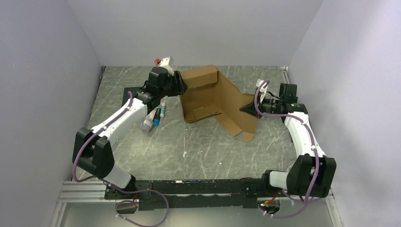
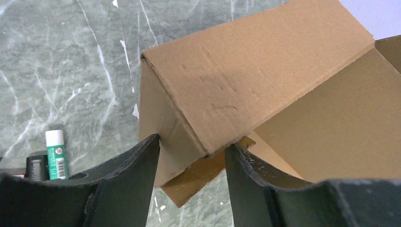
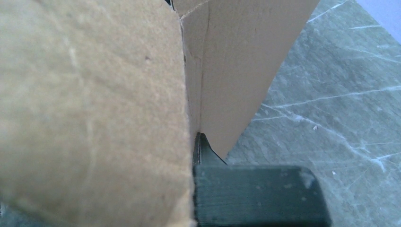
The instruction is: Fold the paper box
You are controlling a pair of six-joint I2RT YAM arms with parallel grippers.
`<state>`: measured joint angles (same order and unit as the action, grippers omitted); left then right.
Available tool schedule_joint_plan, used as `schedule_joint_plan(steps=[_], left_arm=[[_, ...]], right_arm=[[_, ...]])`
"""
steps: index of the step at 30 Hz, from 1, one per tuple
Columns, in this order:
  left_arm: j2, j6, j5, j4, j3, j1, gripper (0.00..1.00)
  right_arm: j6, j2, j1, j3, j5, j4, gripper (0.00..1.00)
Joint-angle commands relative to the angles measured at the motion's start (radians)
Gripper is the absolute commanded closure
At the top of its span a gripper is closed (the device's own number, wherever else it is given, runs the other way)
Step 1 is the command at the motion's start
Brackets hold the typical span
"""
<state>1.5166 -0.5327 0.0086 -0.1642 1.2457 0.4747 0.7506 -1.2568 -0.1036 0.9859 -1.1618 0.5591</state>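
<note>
The paper box is a brown cardboard sheet, partly raised, in the middle of the table. Its back wall and a slanted right panel stand up. My left gripper is at the box's back left corner. In the left wrist view its jaws stand apart, astride the doubled-over side wall, with both fingertips touching cardboard. My right gripper is shut on the edge of the right panel. In the right wrist view, cardboard hides most of that gripper; one dark finger shows.
Small tubes and bottles lie left of the box, under the left arm; one green and white tube shows in the left wrist view. A red-capped item is mounted on my left gripper. Grey walls close in three sides.
</note>
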Motion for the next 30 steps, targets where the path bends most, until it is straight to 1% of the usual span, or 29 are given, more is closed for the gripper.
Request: schedule_joint_plan(steps=[1, 6, 15, 19, 22, 24, 28, 30], left_arm=[[-0.003, 0.048, -0.058, 0.094, 0.011, 0.008, 0.43], [-0.008, 0.082, -0.073, 0.132, 0.000, 0.008, 0.44], [0.008, 0.191, -0.145, 0.157, -0.007, 0.010, 0.46], [0.016, 0.238, -0.157, 0.215, -0.018, 0.010, 0.48], [0.032, 0.258, -0.162, 0.221, -0.011, 0.010, 0.52], [0.042, 0.269, -0.165, 0.222, -0.001, 0.010, 0.56], [0.051, 0.279, -0.183, 0.239, 0.005, 0.009, 0.70], [0.053, 0.279, -0.193, 0.246, 0.005, 0.010, 0.75]], right_arm=[[-0.002, -0.016, 0.033, -0.021, 0.000, 0.044, 1.00], [-0.019, -0.024, 0.066, -0.024, 0.032, 0.026, 1.00], [-0.035, -0.023, 0.071, -0.026, 0.051, 0.012, 1.00], [-0.036, -0.024, 0.071, -0.026, 0.053, 0.011, 1.00], [-0.036, -0.025, 0.071, -0.026, 0.053, 0.010, 1.00], [-0.036, -0.026, 0.071, -0.026, 0.053, 0.010, 1.00], [-0.036, -0.029, 0.072, -0.027, 0.053, 0.010, 1.00], [-0.036, -0.029, 0.073, -0.027, 0.051, 0.010, 1.00]])
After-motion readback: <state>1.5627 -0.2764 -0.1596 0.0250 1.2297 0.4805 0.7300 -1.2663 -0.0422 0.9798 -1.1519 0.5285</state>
